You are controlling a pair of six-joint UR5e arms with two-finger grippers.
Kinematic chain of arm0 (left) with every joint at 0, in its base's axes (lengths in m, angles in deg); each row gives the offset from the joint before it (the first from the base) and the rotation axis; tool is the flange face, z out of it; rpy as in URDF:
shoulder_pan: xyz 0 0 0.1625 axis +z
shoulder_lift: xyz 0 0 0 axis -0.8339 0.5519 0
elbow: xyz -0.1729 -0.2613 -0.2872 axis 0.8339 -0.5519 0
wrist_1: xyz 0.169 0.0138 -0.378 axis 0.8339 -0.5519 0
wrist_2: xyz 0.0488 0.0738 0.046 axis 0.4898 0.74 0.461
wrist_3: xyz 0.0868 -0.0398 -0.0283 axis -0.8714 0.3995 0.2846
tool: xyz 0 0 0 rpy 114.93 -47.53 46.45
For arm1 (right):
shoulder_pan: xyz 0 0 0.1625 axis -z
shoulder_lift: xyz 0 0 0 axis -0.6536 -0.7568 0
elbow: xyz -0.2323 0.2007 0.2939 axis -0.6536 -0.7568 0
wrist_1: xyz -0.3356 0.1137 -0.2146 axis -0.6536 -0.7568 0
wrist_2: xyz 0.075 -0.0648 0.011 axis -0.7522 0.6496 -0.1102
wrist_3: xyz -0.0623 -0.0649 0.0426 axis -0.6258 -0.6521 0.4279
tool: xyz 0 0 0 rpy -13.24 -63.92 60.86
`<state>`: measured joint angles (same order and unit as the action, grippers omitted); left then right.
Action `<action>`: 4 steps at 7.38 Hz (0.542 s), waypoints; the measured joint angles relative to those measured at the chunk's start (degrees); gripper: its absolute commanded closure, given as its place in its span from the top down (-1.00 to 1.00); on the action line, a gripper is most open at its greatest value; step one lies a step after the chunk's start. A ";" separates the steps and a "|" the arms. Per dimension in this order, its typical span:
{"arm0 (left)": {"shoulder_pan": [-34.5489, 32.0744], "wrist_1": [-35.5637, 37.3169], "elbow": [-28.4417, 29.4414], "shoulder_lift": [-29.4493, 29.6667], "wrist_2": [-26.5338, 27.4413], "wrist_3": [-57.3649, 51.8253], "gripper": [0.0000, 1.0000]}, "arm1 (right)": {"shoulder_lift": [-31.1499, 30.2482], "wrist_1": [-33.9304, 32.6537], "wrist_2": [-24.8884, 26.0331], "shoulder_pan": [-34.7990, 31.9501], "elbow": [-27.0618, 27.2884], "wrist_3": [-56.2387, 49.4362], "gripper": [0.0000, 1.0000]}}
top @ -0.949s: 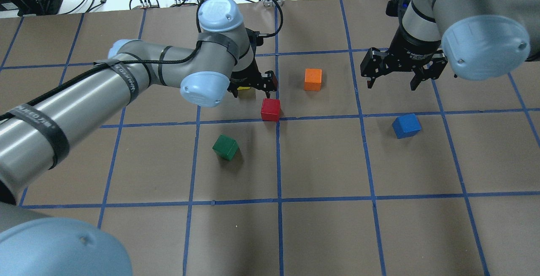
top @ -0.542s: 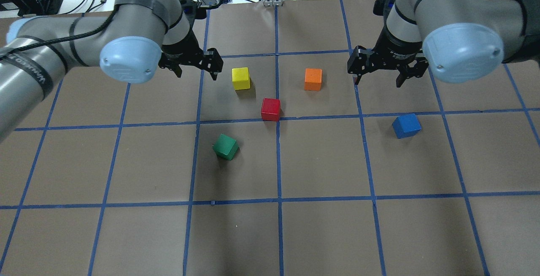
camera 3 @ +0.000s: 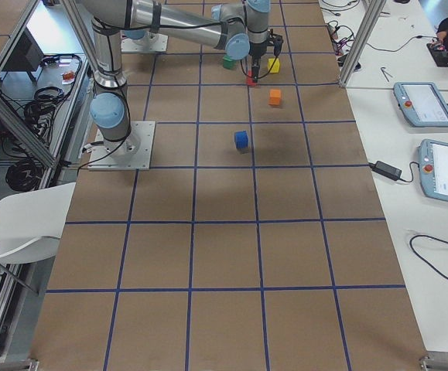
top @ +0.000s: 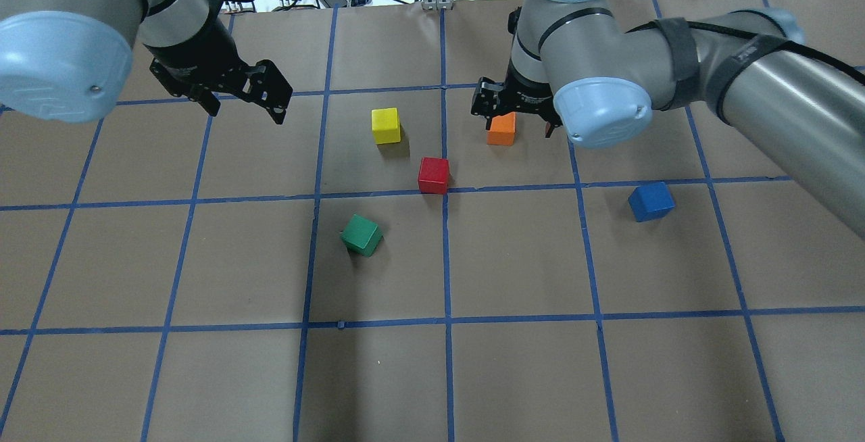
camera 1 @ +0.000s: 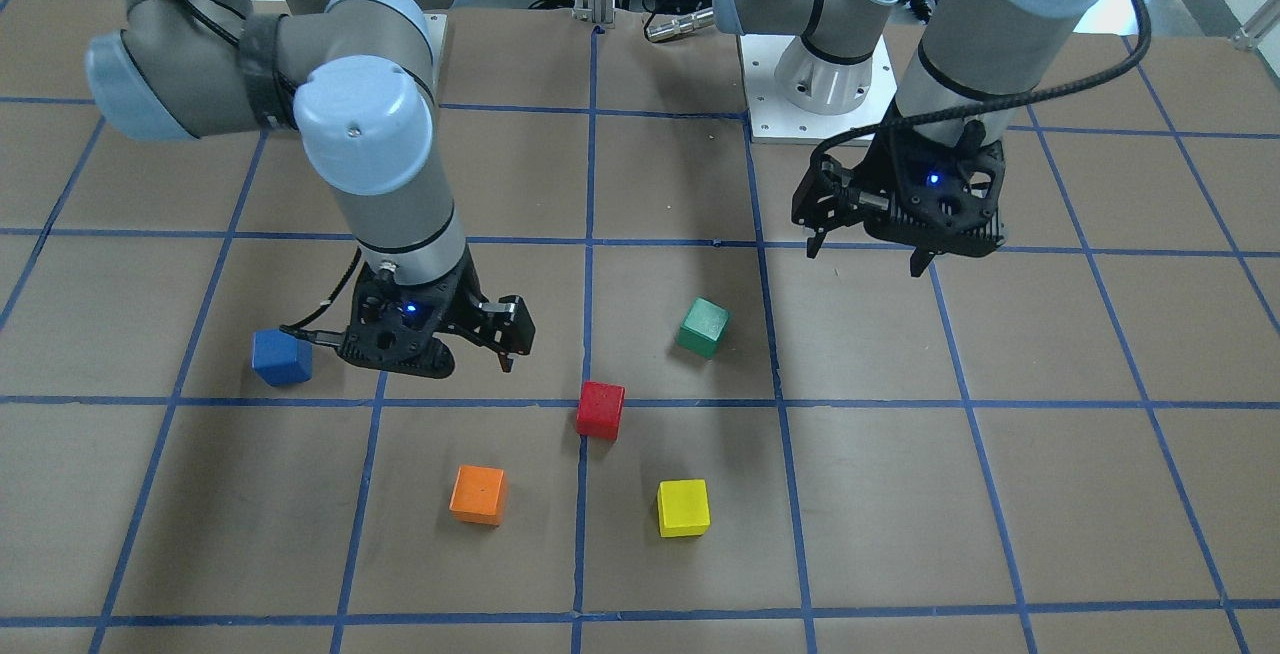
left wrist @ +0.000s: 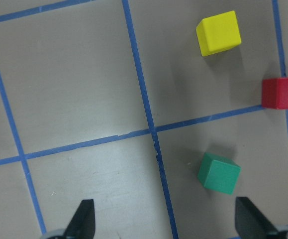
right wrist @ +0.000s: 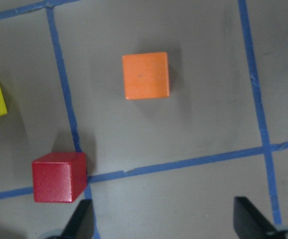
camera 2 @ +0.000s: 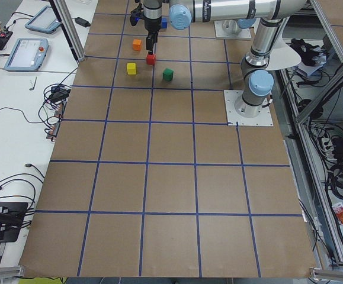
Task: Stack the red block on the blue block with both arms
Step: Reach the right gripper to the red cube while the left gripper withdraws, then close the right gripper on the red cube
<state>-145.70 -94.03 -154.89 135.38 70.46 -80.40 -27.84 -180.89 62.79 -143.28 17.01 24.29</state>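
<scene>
Left gripper [left wrist: 167, 222], right gripper [right wrist: 166, 222] released, empty; red block [top: 433, 175], blue block [top: 651, 201] apart; strap [top: 736, 58] lettering seemingly illegible

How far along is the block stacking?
Nothing is done yet: the small matte red cube sits apart from the small matte blue cube. The left end effector and right end effector are open and empty; the right hovers near the red cube. Grabbing, carrying, stacking remain.
</scene>
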 measured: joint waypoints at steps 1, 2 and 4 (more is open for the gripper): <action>0.12 -0.36 0.02 -0.71 0.11 -0.07 1.00 | 2.69 -0.52 0.02 -2.27 -1.74 4.06 1.00; 0.31 -0.47 0.11 -1.11 0.27 -0.12 1.00 | 5.56 -1.46 0.04 -4.47 -3.10 7.69 1.00; 0.67 -0.49 0.61 -1.67 0.18 -0.10 1.00 | 9.64 -4.16 0.16 -7.27 -3.99 11.54 1.00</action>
<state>-145.03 -94.52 -154.28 133.72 70.64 -80.50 -18.20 -185.05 62.95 -150.55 13.02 35.83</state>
